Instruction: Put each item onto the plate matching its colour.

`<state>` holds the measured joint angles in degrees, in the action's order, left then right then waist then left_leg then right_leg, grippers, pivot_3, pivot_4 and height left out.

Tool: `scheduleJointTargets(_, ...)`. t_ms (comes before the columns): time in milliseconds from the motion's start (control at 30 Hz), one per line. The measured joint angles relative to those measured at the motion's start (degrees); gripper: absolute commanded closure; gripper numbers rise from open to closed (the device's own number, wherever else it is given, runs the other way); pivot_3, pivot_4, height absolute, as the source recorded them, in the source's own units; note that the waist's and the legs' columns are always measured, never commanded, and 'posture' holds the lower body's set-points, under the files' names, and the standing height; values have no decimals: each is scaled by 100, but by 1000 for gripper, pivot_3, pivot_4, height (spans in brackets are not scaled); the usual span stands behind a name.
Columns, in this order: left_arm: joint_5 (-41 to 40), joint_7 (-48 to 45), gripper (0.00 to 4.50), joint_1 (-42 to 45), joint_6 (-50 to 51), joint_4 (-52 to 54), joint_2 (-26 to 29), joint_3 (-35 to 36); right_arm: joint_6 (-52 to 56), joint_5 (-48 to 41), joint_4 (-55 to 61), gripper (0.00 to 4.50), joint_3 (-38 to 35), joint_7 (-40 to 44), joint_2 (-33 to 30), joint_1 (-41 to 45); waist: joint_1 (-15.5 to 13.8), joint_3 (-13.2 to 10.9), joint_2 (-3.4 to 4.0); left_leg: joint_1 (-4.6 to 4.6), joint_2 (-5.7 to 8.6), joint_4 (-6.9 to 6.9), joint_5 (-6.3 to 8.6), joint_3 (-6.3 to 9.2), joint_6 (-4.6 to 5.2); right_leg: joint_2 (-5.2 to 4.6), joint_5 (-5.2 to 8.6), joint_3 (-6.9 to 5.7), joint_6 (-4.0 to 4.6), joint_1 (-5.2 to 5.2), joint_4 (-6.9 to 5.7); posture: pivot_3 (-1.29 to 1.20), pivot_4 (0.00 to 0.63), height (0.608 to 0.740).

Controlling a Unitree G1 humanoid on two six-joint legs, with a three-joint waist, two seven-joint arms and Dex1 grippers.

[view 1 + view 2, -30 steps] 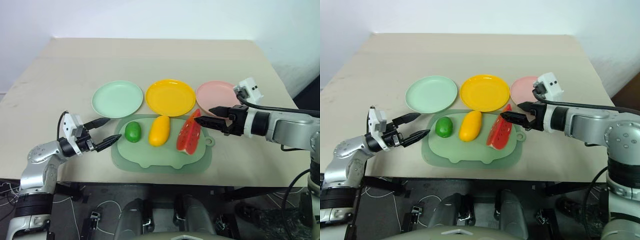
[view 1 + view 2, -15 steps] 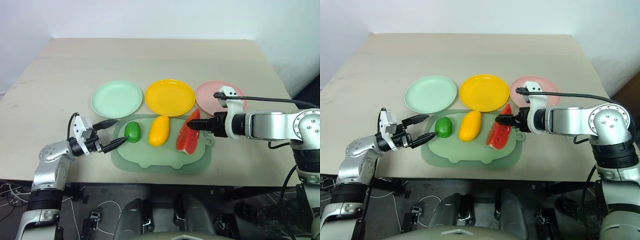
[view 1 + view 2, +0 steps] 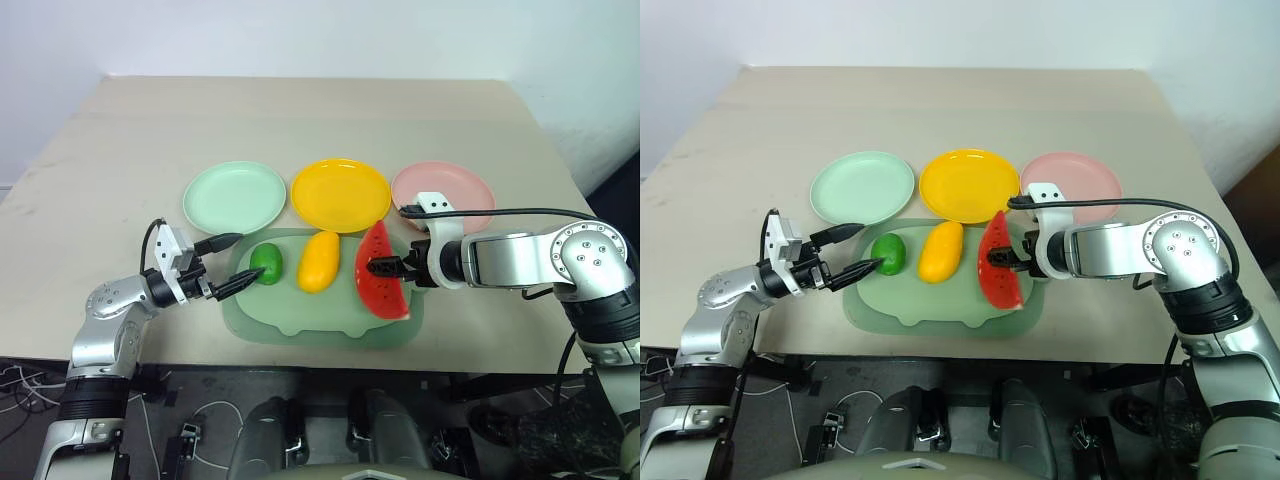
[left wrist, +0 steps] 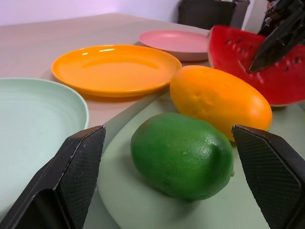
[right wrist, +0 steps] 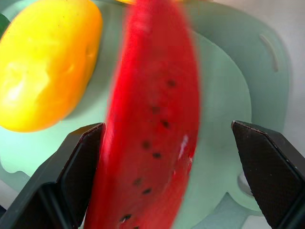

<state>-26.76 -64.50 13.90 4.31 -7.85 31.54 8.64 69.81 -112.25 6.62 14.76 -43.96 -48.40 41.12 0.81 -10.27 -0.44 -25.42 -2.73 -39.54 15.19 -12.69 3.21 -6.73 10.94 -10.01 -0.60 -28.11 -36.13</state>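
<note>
Since a second ago, right claw (image 3: 385,266) has swung down from above the pink plate (image 3: 470,184) to the watermelon wedge (image 3: 381,272), which has shifted: its red face is now turned up and its lower tip sits nearer the mat's front right corner. Left claw (image 3: 228,263) has crept in a little toward the lime (image 3: 265,262). Lime and mango (image 3: 319,260) unmoved.

Right claw: fingers spread wide, one on either side of the wedge, not closed on it. One fingertip (image 4: 279,39) lies against the red face.

Left claw: fingers spread wide, lime just beyond the tips, between them, untouched.

All three fruits lie on the pale green mat (image 3: 310,324): lime left, mango middle, wedge right. Green plate (image 3: 234,197), yellow plate (image 3: 340,193) and pink plate sit in a row behind the mat.
</note>
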Motion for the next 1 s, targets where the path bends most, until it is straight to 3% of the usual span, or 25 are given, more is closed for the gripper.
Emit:
scheduleJointTargets(100,0,-20,0,-16,-81,-101,-5,1,70,-3,-9,543,119,40,-57,86,6,0,0,1,0,0,0,0,0,1,0,0,-1,0,-1,0,150,696)
scheduleJointTargets(300,0,-124,0,-118,-293,-344,-2,13,230,18,62,2376,314,281,-200,293,-5,1,1,0,0,0,0,0,0,0,0,0,0,-1,0,0,150,696)
scheduleJointTargets(367,0,-150,0,-173,-362,-384,-1,14,238,71,111,2697,343,369,-231,294,-5,1,0,1,0,-1,0,0,0,-1,1,0,0,0,0,0,150,696)
scheduleJointTargets(633,-1,-114,0,-243,-362,-333,28,117,529,879,6,2698,-159,1692,-989,648,2,0,1,-2,-2,-2,2,0,3,1,6,1,-9,-4,2,0,150,696)
scheduleJointTargets(833,-9,-4,0,-272,-278,-138,37,126,589,2795,-894,2698,-275,3332,-993,1170,5,0,2,-5,-2,-2,2,-3,3,1,7,1,-11,-11,2,0,150,696)
scheduleJointTargets(1000,-13,44,0,-302,-225,-66,66,134,-110,4997,-2241,2698,159,4935,-471,1851,24,-1,4,-8,-3,-1,2,-9,2,0,7,2,-10,-19,-1,0,150,696)
